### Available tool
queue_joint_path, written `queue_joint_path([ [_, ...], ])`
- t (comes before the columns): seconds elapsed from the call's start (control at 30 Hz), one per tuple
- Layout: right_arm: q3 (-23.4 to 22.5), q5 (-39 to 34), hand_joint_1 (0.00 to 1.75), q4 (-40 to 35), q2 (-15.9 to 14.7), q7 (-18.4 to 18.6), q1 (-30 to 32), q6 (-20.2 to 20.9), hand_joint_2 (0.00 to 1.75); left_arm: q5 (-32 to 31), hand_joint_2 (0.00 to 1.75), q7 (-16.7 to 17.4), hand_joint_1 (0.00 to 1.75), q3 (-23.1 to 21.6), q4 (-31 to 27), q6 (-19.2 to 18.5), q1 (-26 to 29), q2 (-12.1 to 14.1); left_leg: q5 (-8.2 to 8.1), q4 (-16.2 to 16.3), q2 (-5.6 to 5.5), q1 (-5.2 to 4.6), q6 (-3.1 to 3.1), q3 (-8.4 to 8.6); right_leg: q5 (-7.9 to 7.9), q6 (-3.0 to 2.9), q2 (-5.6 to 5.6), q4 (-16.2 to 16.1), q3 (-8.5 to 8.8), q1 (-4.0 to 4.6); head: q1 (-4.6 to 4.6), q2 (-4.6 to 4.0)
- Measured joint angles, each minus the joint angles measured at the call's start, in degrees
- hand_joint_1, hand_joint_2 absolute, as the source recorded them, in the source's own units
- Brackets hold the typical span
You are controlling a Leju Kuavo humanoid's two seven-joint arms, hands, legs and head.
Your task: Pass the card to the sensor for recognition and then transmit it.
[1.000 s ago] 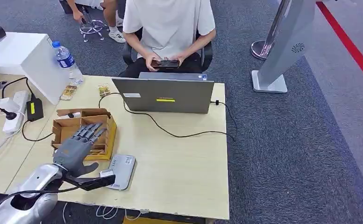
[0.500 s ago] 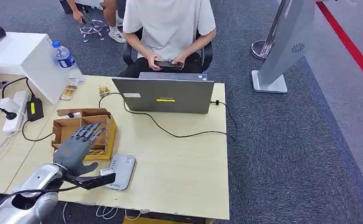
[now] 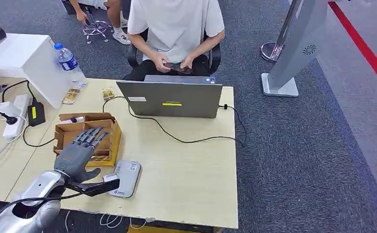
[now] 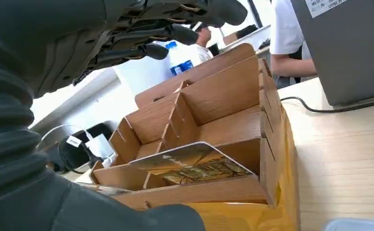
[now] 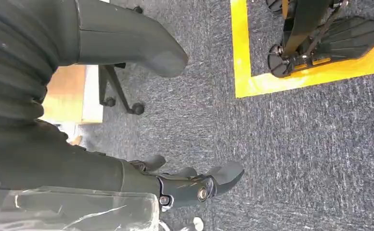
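My left hand (image 3: 78, 154) hovers with its fingers spread over the brown cardboard divider box (image 3: 65, 133) at the table's left, holding nothing. Its dark thumb reaches toward the grey card sensor (image 3: 126, 175), which lies flat just right of the box. In the left wrist view a printed card (image 4: 189, 161) leans in the box's (image 4: 223, 96) front slot, below my fingers (image 4: 146, 33) and apart from them. My right hand (image 5: 79, 159) hangs beside the body over dark carpet, fingers apart and empty.
A closed-backed grey laptop (image 3: 172, 99) stands at the table's far side, its black cable (image 3: 186, 141) trailing across the middle. A person (image 3: 176, 24) sits behind it with a phone. A water bottle (image 3: 70, 63) and a power strip (image 3: 15, 116) lie at the left.
My left hand has drifted slightly left and back over the box, staying spread. The person has shifted the phone in their hands.
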Motion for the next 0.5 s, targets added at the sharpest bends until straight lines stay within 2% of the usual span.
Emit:
queue_joint_path([
  [0.1, -0.2, 0.0, 0.0, 0.0, 0.0, 0.1, 0.0, 0.1, 1.75, 0.0, 1.75, 0.1, 0.0, 0.0, 0.0, 0.0, 0.0, 0.0, 0.0, 0.0, 0.0, 0.0, 0.0, 0.0, 0.0, 0.0, 0.0, 0.0, 0.0, 0.0, -0.02, 0.0],
  [0.13, -0.2, 0.1, 0.0, 0.0, 0.0, 0.1, 0.0, 0.1, 1.75, 0.0, 1.75, 0.1, 1.75, 0.0, 0.0, -0.1, 0.0, 0.0, 0.0, 0.0, 0.0, 0.0, 0.0, 0.0, 0.0, 0.0, 0.0, 0.0, 0.0, 0.0, 0.0, 0.0],
  [0.5, -0.3, 0.3, 0.0, 0.0, 0.0, 0.5, 0.0, 0.2, 1.75, 1.0, 1.75, 0.2, 1.75, 0.0, 0.0, -2.1, 0.0, 0.5, 0.0, 0.0, 0.0, 0.0, 0.0, 0.0, 0.0, 0.0, 0.0, 0.0, 0.0, 0.0, 0.0, 0.0],
])
